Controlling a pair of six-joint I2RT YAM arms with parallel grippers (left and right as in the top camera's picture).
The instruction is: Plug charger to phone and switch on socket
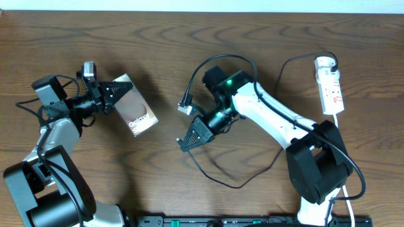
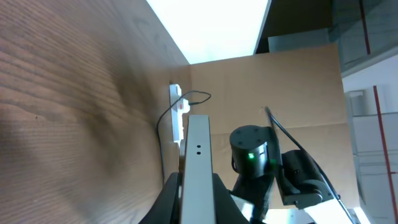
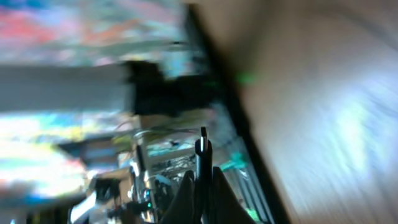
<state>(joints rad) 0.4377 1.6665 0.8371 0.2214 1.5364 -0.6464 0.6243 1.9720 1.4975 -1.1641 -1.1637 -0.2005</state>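
Note:
The phone point(image 1: 137, 112), a silvery slab with white lettering, lies tilted at the left, and my left gripper point(image 1: 118, 94) is shut on its upper end. In the left wrist view the phone point(image 2: 198, 149) stands edge-on between the fingers point(image 2: 198, 190). My right gripper point(image 1: 184, 144) is shut on the free end of the black charger cable point(image 1: 228, 185), to the right of the phone and apart from it. In the blurred right wrist view the plug tip point(image 3: 203, 138) sticks out past the shut fingers point(image 3: 203, 179). The white socket point(image 1: 329, 85) lies at the far right, also visible in the left wrist view point(image 2: 177, 115).
The charger cable loops over the table below the right arm and runs up to the socket's top end. The socket's white cord point(image 1: 345, 186) runs down the right side. A second black cable arcs over the right arm point(image 1: 221, 58).

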